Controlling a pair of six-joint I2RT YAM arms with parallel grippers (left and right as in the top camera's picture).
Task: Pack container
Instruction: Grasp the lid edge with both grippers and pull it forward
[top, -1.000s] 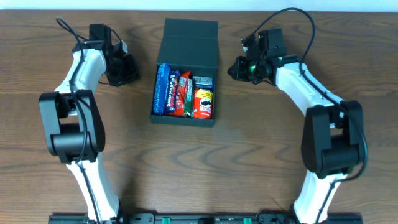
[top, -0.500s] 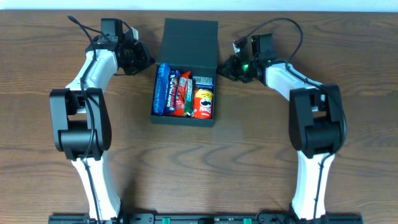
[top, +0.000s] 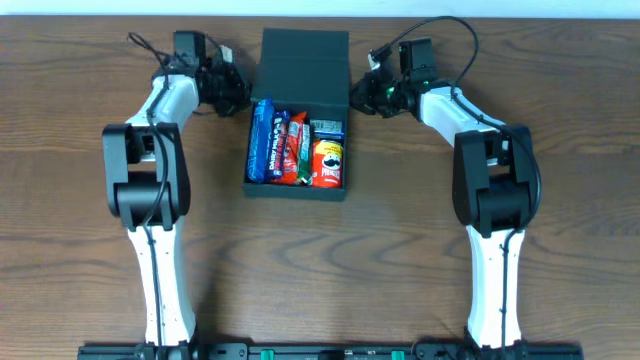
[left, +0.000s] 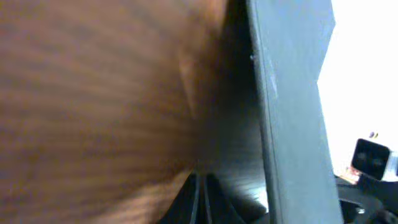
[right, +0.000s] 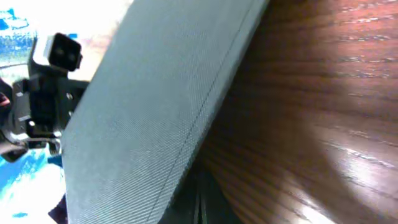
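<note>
While both arms stretch toward the top of the frame, the left gripper (top: 236, 90) sits left of centre up there, jaws pressed together and gripping nothing. On the left wrist view its dark fingers (left: 189, 208) meet low in the picture, right by the lid's edge; contact I cannot tell. Centre top on the wooden table (top: 400, 250), the container (top: 297, 192) stands open, lid (top: 305, 62) thrown back toward the upper edge, and inside lie a blue pack (top: 262, 140), red wrappers (top: 290, 145) and a red can (top: 328, 163). Over to the right, the right gripper (top: 364, 92) mirrors it, closed tight and empty, just beside the lid's right edge.
</note>
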